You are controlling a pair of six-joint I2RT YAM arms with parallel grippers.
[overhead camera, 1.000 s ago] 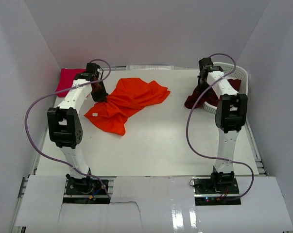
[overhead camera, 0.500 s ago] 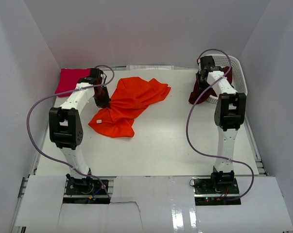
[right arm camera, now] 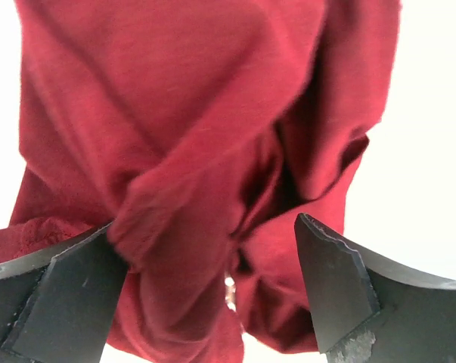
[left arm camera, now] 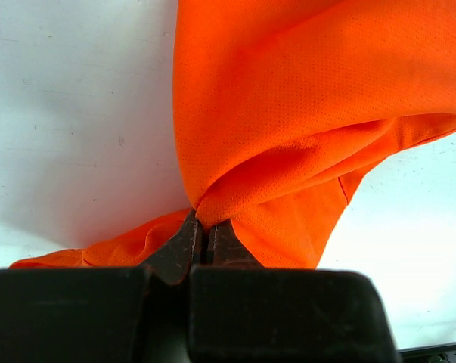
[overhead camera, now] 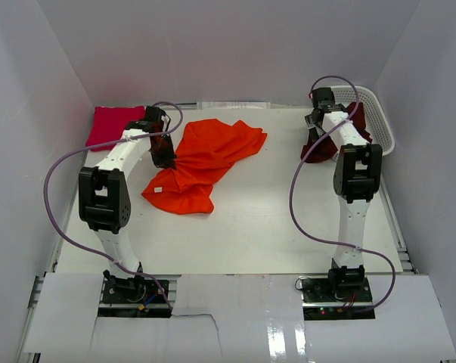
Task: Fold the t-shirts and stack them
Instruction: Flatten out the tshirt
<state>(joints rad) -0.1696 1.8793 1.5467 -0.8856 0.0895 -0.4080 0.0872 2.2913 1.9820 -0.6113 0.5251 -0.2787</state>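
The bright orange t-shirt lies crumpled on the table, left of centre. My left gripper is shut on a bunched fold at its left edge; in the left wrist view the fingertips pinch the orange t-shirt. The magenta-pink t-shirt lies folded in the back left corner. The dark maroon t-shirt hangs out of the basket onto the table. My right gripper is just above it, open; the maroon t-shirt sags between the spread jaws and touches the left finger.
A white lattice basket stands at the back right against the wall. White walls close in the table on three sides. Both arm bases are at the near edge.
My right gripper has opened, letting go of the maroon t-shirt, and moved back. The basket has shifted toward the back right. My left gripper has drawn the orange t-shirt slightly right and toward the near edge.
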